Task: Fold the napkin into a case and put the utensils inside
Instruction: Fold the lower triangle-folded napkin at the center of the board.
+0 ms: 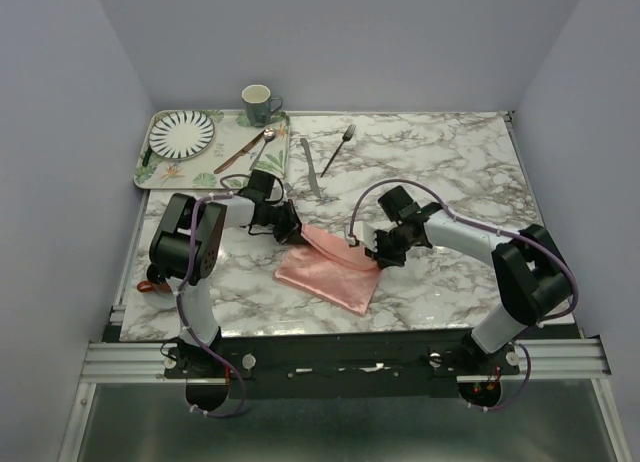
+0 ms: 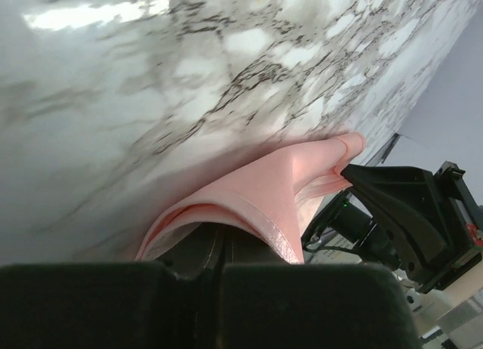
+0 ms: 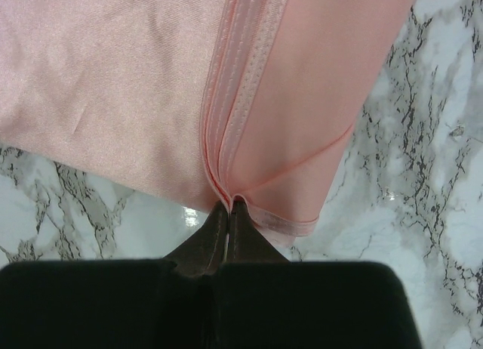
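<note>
1. While the left gripper [image 1: 292,225] is clamped on one raised corner of the napkin [image 1: 330,267], the right gripper [image 1: 372,244] pinches the other end of the same folded edge, so this edge stretches between them.
2. From the left wrist, the jaws are together on a pink fold (several layers, it seems), and the cloth runs ahead of them toward the right arm.
3. From the right wrist, the closed fingertips hold the hemmed edges where they meet, and the cloth spreads ahead of them.
4. Nearer to the bases than both grippers, the rest of the napkin lies flat on the marble table [image 1: 450,162].
5. Beyond the left gripper lies the knife [image 1: 312,169], untouched. The fork [image 1: 338,149] lies further beyond, well apart from both grippers.
6. Farther behind the left gripper stands a tray [image 1: 150,142] with a striped plate [image 1: 182,132].
</note>
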You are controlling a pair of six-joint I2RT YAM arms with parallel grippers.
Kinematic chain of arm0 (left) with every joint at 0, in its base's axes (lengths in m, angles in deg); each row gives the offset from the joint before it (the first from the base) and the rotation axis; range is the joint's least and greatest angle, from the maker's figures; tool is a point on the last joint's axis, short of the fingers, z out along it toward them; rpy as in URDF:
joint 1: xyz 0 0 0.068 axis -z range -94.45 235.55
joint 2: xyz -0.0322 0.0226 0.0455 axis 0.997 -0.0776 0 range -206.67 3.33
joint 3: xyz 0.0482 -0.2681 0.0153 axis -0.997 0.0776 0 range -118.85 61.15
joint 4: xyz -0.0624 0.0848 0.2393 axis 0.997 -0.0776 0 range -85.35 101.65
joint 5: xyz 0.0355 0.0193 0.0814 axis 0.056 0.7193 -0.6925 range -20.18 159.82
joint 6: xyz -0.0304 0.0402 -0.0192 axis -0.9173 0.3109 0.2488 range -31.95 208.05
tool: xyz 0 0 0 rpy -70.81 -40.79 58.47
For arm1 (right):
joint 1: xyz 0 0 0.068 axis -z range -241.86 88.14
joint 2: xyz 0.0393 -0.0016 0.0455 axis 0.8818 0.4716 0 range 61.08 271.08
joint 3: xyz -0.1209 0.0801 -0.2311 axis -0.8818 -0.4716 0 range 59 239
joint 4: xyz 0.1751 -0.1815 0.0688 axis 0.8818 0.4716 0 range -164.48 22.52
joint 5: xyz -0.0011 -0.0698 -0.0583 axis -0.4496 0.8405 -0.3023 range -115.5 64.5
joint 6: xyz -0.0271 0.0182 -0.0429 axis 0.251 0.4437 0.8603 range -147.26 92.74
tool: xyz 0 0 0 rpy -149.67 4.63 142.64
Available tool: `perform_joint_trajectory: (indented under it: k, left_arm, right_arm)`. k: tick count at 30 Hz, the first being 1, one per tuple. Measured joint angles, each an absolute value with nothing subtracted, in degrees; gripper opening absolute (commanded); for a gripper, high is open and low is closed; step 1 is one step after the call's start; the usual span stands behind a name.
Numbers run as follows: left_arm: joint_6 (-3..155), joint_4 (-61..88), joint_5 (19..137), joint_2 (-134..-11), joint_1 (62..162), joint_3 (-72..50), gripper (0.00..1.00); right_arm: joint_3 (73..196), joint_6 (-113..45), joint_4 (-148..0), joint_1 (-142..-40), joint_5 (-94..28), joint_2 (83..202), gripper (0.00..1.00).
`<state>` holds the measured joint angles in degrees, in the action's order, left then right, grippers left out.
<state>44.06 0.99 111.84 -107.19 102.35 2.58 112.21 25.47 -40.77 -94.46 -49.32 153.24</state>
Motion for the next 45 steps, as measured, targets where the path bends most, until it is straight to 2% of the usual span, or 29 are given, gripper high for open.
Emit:
perform_joint_trajectory:
  k: [10, 16, 28, 36, 41, 45]
  left_arm:
    - [49.1, -2.8, 109.5, -94.9, 94.1, 10.9, 0.08]
    - [49.7, -4.3, 109.5, -91.1, 94.0, 13.4, 0.07]
    - [48.8, -4.0, 110.1, -98.3, 94.6, 12.7, 0.04]
    - [49.6, -1.5, 110.5, -105.6, 93.5, 3.1, 0.05]
    - [50.8, -0.3, 108.3, -105.3, 92.1, 1.4, 0.07]
    - [50.6, -0.4, 107.7, -100.2, 91.7, 3.3, 0.07]
  right_arm:
    - [116.9, 20.0, -40.9, -94.5, -48.7, 158.5, 0.01]
    - [119.0, 17.1, -40.7, -94.5, -48.7, 160.4, 0.01]
    - [123.4, 13.3, -40.1, -94.5, -46.6, 163.9, 0.01]
    - [129.4, 12.7, -40.6, -93.0, -42.7, 168.3, 0.01]
    - [131.4, 12.8, -40.5, -91.7, -41.3, 169.4, 0.01]
    - [133.9, 12.4, -38.3, -91.6, -41.3, 170.3, 0.01]
